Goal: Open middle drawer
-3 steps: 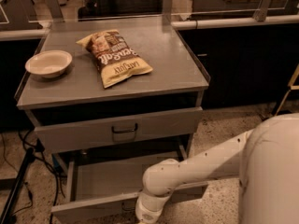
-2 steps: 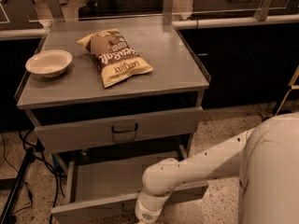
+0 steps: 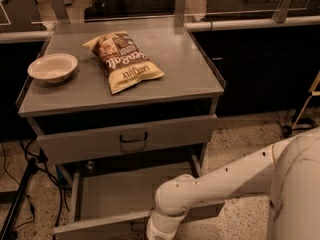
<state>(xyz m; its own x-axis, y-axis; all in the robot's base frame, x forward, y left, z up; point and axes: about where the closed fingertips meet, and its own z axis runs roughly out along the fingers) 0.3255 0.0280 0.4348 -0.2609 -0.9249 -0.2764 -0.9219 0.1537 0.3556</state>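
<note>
At the front edge of the open middle drawer (image 3: 115, 199), the gripper (image 3: 159, 232), its hold impossible to tell.

White speckled arm (image 3: 225, 176), gripper fingers off-frame below

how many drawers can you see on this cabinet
2: the upper drawer just under the top, and the middle drawer pulled open below it, with the gripper at its front edge. Any lower one is hidden.
</note>
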